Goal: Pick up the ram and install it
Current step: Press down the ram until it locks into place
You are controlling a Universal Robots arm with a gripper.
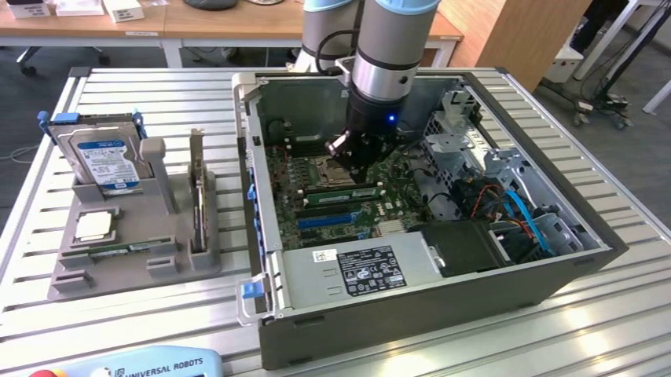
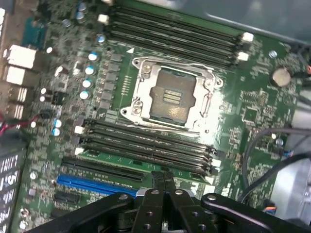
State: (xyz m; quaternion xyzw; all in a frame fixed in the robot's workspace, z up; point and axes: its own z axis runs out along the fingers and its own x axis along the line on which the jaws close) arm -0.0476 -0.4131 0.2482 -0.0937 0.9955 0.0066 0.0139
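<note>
The ram [image 2: 141,163] is a thin green stick sitting along a memory slot just below the CPU socket [image 2: 171,98] on the motherboard [image 2: 252,121]. In the exterior view the ram [image 1: 338,191] lies inside the open computer case [image 1: 419,302]. My gripper [image 2: 164,178] is shut with nothing between its fingers. Its tips hang over the middle of the ram; I cannot tell whether they touch it. The exterior view has my gripper [image 1: 351,171] reaching straight down into the case.
A grey holder [image 1: 74,275] at the exterior view's left carries a hard drive [image 1: 105,157], an upright dark card [image 1: 196,184], a square chip [image 1: 93,226] and a narrow green stick [image 1: 128,250]. Power supply [image 1: 357,271] and cables [image 1: 519,212] crowd the case.
</note>
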